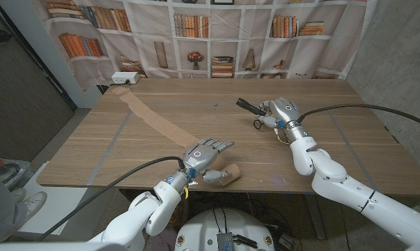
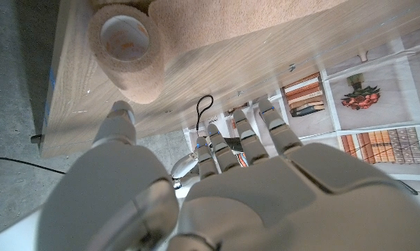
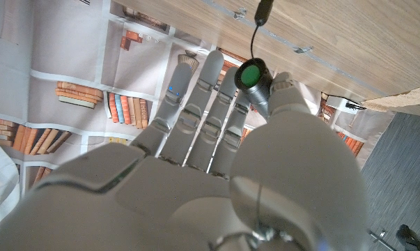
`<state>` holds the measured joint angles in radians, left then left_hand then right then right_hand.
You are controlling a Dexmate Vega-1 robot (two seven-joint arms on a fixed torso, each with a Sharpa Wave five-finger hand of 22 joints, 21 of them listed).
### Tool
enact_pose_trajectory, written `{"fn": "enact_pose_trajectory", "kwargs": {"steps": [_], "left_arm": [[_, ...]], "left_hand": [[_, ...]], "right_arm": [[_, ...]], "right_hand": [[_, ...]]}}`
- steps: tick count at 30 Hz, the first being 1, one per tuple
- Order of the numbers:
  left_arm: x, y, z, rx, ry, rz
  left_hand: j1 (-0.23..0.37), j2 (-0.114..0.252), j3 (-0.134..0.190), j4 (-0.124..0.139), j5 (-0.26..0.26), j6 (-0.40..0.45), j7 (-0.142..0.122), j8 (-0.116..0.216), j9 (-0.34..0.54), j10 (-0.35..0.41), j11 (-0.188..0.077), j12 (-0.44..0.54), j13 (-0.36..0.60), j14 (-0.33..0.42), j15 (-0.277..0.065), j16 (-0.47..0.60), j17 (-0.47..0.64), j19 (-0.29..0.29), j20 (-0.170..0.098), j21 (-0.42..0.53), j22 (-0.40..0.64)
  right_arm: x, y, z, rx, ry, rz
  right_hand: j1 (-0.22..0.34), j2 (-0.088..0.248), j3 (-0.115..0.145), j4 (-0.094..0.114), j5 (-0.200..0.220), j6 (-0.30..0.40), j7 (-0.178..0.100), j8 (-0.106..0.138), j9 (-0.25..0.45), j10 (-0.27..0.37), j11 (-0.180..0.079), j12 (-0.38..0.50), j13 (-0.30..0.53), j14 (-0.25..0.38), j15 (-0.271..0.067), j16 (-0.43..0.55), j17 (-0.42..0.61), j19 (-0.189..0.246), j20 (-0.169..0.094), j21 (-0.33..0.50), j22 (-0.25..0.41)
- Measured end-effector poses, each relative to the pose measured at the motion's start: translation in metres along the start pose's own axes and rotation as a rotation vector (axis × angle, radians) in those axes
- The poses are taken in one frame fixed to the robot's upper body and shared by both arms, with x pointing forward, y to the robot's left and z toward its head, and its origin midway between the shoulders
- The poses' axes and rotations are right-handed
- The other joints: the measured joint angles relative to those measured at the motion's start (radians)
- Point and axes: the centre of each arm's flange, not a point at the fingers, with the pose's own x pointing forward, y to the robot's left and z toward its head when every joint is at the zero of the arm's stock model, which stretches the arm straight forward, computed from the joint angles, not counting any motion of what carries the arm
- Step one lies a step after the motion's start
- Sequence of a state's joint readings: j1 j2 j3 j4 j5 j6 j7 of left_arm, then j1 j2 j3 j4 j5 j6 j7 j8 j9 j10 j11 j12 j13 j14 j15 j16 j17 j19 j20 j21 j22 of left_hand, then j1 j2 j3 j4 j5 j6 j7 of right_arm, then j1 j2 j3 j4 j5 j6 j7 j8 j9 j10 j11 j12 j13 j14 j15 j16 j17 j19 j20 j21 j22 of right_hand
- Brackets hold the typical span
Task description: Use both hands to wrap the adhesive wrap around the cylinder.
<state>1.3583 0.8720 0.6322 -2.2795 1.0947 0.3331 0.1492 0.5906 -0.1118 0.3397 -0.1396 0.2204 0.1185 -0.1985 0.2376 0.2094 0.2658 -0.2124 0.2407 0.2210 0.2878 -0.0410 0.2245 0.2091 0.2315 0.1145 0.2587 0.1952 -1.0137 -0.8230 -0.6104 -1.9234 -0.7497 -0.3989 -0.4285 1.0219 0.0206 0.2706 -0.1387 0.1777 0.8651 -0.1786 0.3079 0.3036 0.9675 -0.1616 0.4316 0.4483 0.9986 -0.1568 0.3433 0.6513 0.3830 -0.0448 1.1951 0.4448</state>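
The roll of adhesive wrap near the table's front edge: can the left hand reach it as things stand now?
Probably yes. The left hand is right beside the roll, fingers spread, nothing between them.

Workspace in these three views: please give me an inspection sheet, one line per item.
Surface: wooden table, tape marks on it.
Job's things: adhesive wrap roll at the near edge, its strip unrolled toward the far left; black cylinder, green end cap in the right wrist view.
Clutter: white box at the far left corner.
Hands: left hand beside the roll, fingers apart; right hand holds the cylinder.
Cables: black cable along the right arm; thin looped cord on the cylinder.
Surroundings: bookshelf-print backdrop.
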Motion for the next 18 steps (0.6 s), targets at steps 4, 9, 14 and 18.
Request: {"fn": "enact_pose_trajectory", "kwargs": {"steps": [4, 9, 14, 18], "left_arm": [[-0.0008, 0.0005, 0.0036, 0.022, -0.012, -0.003], [-0.0019, 0.0007, 0.0066, 0.042, -0.023, -0.008], [-0.0035, 0.0008, 0.0088, 0.052, -0.033, -0.016], [-0.0046, 0.0016, 0.01, 0.059, -0.036, -0.021]], "left_hand": [[0.013, -0.009, 0.001, -0.001, 0.0, 0.022, -0.008, 0.007, 0.0, 0.021, 0.002, 0.004, 0.005, 0.0, 0.0, 0.0, 0.0, 0.0, 0.0, -0.004, 0.001], [0.065, 0.039, 0.028, -0.013, 0.0, 0.028, -0.014, 0.01, 0.0, 0.041, -0.002, 0.007, 0.009, 0.012, -0.002, 0.0, 0.005, 0.0, 0.0, -0.004, 0.003], [0.114, 0.053, 0.046, -0.023, 0.0, 0.028, -0.014, 0.01, 0.0, 0.04, -0.002, 0.003, 0.009, 0.012, -0.002, 0.0, 0.007, -0.005, 0.006, -0.008, 0.003], [0.127, 0.051, 0.051, -0.018, -0.008, 0.013, -0.018, 0.002, 0.0, -0.013, 0.004, -0.018, 0.014, 0.025, 0.0, 0.007, 0.015, -0.005, 0.005, -0.008, 0.003]], "right_arm": [[-0.0007, 0.0, -0.0005, 0.0, -0.001, 0.003], [-0.0018, 0.0004, -0.001, -0.001, -0.003, 0.008], [-0.0029, 0.0004, -0.0011, -0.002, -0.007, 0.011], [-0.0036, 0.0002, -0.001, -0.002, -0.009, 0.012]], "right_hand": [[-0.001, 0.001, 0.0, 0.0, -0.001, 0.0, 0.0, 0.0, 0.0, 0.0, 0.0, -0.003, 0.004, 0.0, 0.0, 0.0, 0.0, 0.0, 0.0, 0.0, 0.0], [-0.004, 0.004, 0.0, 0.0, -0.001, 0.0, 0.0, -0.001, 0.001, 0.0, 0.0, -0.003, 0.004, 0.0, 0.0, 0.0, 0.0, 0.0, 0.0, 0.0, -0.005], [-0.005, 0.005, 0.0, 0.0, -0.001, 0.0, 0.0, -0.003, 0.001, 0.0, 0.0, -0.004, 0.004, 0.0, 0.0, -0.007, 0.0, 0.0, 0.0, 0.0, -0.005], [-0.005, 0.005, 0.0, 0.0, 0.0, 0.0, 0.0, -0.003, 0.001, 0.0, 0.0, -0.004, 0.004, 0.0, 0.0, -0.007, 0.0, 0.0, 0.0, 0.0, -0.005]]}}
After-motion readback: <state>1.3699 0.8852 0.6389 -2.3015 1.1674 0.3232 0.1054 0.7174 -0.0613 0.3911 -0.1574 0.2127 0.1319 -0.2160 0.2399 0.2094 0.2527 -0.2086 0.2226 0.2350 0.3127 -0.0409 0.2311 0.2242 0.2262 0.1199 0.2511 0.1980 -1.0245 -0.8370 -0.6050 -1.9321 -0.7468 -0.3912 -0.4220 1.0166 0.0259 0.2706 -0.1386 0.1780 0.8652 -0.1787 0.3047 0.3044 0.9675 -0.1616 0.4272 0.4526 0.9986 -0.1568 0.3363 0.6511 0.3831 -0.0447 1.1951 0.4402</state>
